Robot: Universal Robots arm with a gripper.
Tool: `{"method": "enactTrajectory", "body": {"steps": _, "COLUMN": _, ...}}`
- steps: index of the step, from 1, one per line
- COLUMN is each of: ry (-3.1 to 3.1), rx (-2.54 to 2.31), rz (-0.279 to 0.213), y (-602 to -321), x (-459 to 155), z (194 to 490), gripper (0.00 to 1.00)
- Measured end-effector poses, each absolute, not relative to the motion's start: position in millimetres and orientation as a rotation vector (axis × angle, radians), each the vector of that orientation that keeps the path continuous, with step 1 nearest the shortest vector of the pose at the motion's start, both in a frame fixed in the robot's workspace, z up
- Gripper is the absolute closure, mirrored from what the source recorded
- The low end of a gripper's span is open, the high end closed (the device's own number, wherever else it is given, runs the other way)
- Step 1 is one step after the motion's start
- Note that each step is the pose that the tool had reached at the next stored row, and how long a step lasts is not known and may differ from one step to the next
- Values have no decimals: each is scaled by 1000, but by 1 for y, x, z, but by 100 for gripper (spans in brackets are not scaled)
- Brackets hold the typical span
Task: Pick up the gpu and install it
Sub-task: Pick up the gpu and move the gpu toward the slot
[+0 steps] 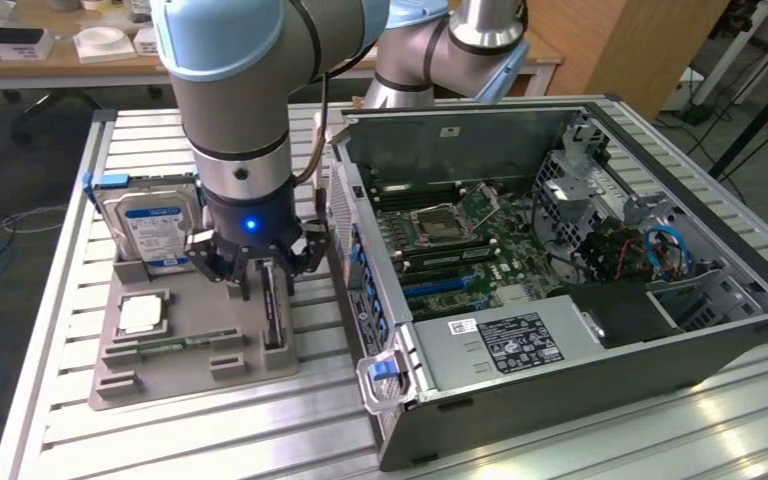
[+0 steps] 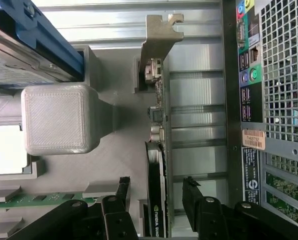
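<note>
Here, the hand [image 2: 156, 181] — fingers apart — astride the upright gpu [image 2: 155, 212] in its gray holder [image 2: 120, 150].

A ribbed silver aluminium worktable [image 1: 157, 440] spanned the frame. A light wooden desk [image 1: 51, 68] stood upper left, and a brown wooden cabinet [image 1: 624, 40] upper right, over grey floor [image 1: 11, 150].
</note>
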State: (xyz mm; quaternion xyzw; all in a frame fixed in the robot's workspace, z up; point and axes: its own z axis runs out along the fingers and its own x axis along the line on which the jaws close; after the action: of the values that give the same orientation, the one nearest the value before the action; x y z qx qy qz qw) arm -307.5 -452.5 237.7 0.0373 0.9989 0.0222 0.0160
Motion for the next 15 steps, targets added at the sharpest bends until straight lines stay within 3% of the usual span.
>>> {"method": "enactTrajectory", "body": {"steps": 7, "ry": 3106, "rx": 116, "rz": 69, "y": -453, "x": -307, "z": 237, "gripper": 47}}
{"method": "enactTrajectory", "body": {"steps": 8, "ry": 3106, "rx": 116, "rz": 69, "y": -453, "x": -307, "z": 237, "gripper": 54}}
{"method": "enactTrajectory", "body": {"steps": 11, "ry": 3106, "rx": 116, "rz": 69, "y": -452, "x": -307, "z": 237, "gripper": 56}}
{"method": "enactTrajectory", "body": {"steps": 12, "ry": 3106, "rx": 116, "rz": 70, "y": -452, "x": -307, "z": 237, "gripper": 62}}
{"method": "enactTrajectory", "body": {"steps": 15, "ry": 3106, "rx": 116, "rz": 69, "y": -453, "x": -306, "z": 237, "gripper": 62}}
